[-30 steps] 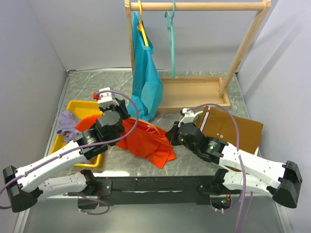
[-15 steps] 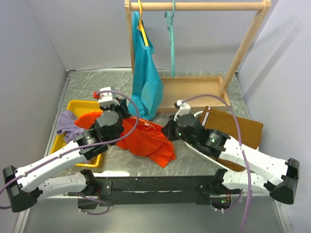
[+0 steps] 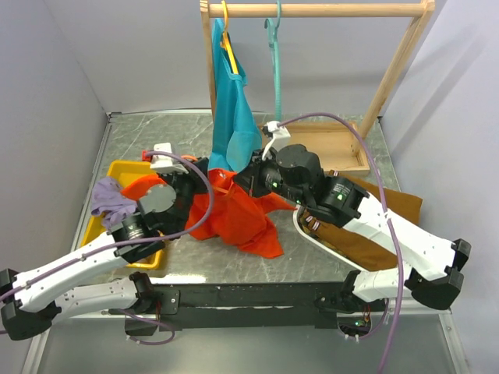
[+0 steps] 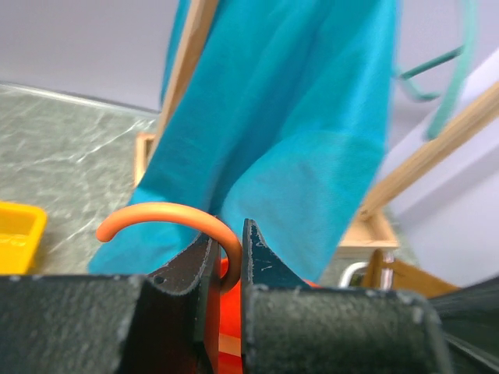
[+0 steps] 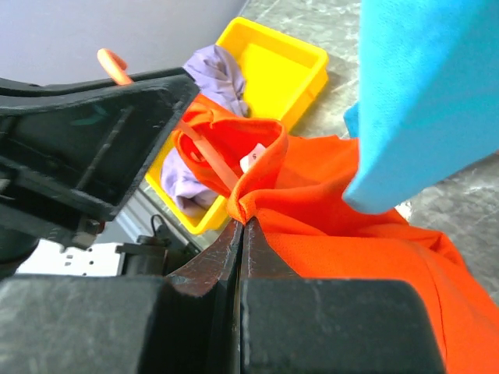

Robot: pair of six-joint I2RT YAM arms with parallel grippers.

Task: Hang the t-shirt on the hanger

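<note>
The orange-red t-shirt (image 3: 234, 222) lies bunched on the table between the arms, one edge lifted. My right gripper (image 3: 240, 183) is shut on a fold of that edge (image 5: 257, 183), and in the right wrist view the jaws (image 5: 243, 222) press flat together on the cloth. The thin orange hanger (image 4: 156, 212) has its curved hook sticking out to the left of my left gripper (image 4: 226, 234), which is shut on its neck. One hanger arm (image 5: 204, 152) runs down into the t-shirt's opening. The rest of the hanger is hidden by cloth.
A teal t-shirt (image 3: 234, 117) hangs from the wooden rack (image 3: 312, 10) right behind both grippers, with a teal hanger (image 3: 274, 54) beside it. A yellow tray (image 3: 117, 173) holding lilac cloth (image 3: 109, 199) sits on the left. A brown board (image 3: 394, 206) lies on the right.
My right arm has swung left and towards the rack, lifting the t-shirt's edge up beside the left gripper. The left gripper has shifted slightly back with the hanger.
</note>
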